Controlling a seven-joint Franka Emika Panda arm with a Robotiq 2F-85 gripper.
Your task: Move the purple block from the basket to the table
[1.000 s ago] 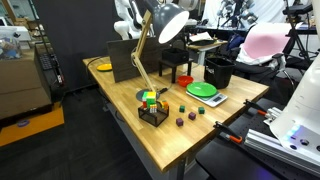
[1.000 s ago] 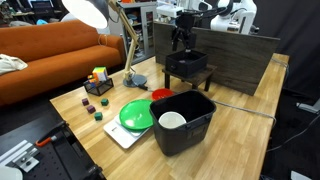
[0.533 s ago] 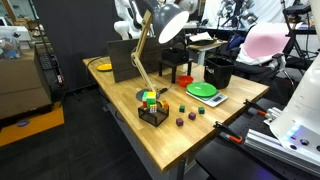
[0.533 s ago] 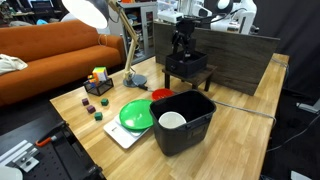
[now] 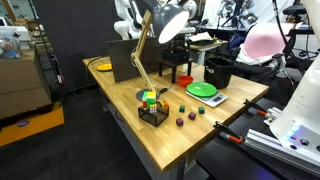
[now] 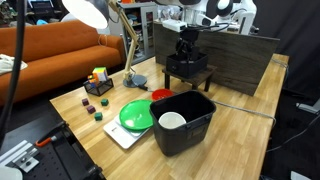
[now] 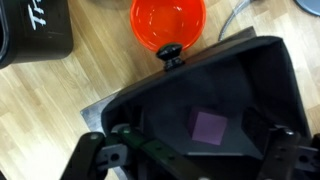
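Observation:
The purple block (image 7: 210,129) lies on the floor of the small square black basket (image 7: 268,78). The basket stands on a small dark stand on the light wood table (image 6: 250,130) (image 5: 176,68) and shows in both exterior views (image 6: 188,68). My gripper (image 7: 195,160) is open, with one finger on each side of the block, at the basket's top. In an exterior view the gripper (image 6: 186,46) hangs just above the basket. It holds nothing. The block itself is hidden in both exterior views.
A red bowl (image 7: 168,22) sits right beside the basket. A taller black bin (image 6: 185,125) with a white cup, a green plate (image 6: 135,113), a desk lamp (image 5: 170,22), a small caddy of coloured blocks (image 5: 152,108) and loose small blocks stand nearby. A dark panel (image 6: 225,55) runs behind the basket.
My gripper has come down a little closer to the basket's opening. The basket and the other things have not moved.

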